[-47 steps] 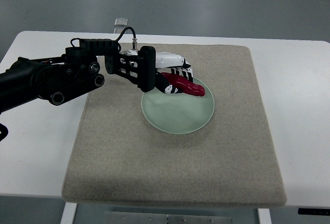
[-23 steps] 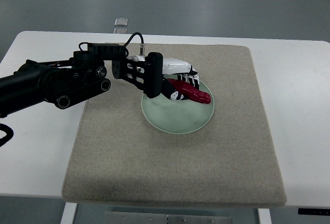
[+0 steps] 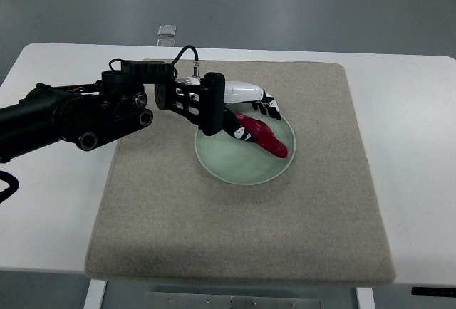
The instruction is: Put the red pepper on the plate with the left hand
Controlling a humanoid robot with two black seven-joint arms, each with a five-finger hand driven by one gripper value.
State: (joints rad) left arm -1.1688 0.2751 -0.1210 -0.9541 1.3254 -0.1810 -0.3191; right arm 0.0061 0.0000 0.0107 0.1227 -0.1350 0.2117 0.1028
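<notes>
The red pepper (image 3: 262, 135) is long, glossy and dark red, lying slantwise on the pale green plate (image 3: 235, 166), just beside the left robot hand (image 3: 246, 113), whose relaxed fingertips (image 3: 273, 112) sit above its near end.

Robot test lab, bare white table (image 3: 420, 181), beige felt mat (image 3: 242, 231), plain grey floor (image 3: 285, 3)
</notes>
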